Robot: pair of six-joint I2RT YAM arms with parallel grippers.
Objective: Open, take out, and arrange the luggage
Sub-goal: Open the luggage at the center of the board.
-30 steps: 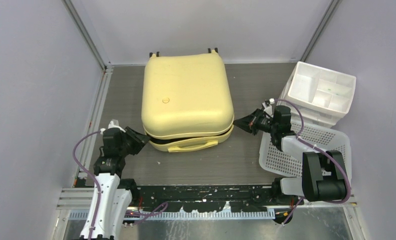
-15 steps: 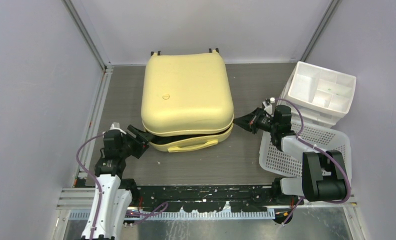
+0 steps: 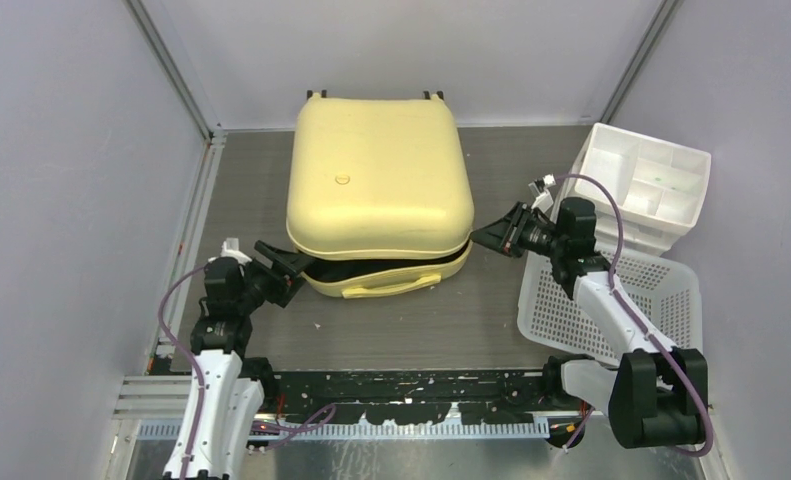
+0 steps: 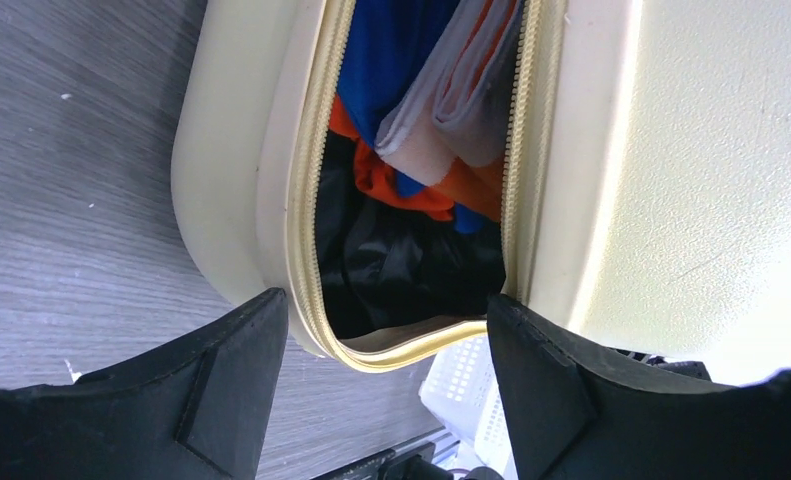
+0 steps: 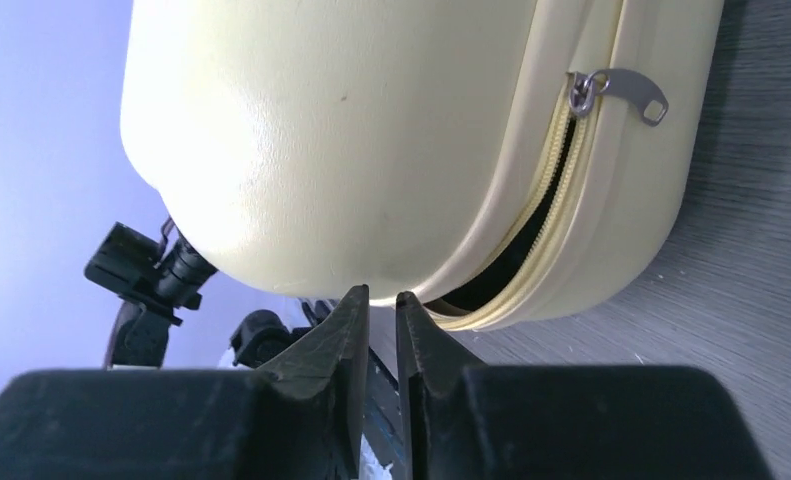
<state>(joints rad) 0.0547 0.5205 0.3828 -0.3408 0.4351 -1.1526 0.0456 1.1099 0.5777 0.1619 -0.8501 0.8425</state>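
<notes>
The pale yellow luggage lies flat mid-table, its lid raised a little so a dark gap runs along the front above the handle. My left gripper is at the front-left corner, open. In the left wrist view my left gripper straddles the unzipped seam of the luggage, with nothing held; blue, orange and grey cloth and black lining show inside. My right gripper points at the front-right corner. In the right wrist view my right gripper has its jaws parted by a narrow slit just under the lid's edge, empty. A zipper pull hangs on the seam.
A white perforated basket lies at the right under my right arm. A white divided bin stands behind it. Grey walls close in the table on the left, back and right.
My left gripper opened wide and slid in along the front-left seam. The lid rose and the gap widened. My right jaws parted slightly and the right arm stretched out higher.
</notes>
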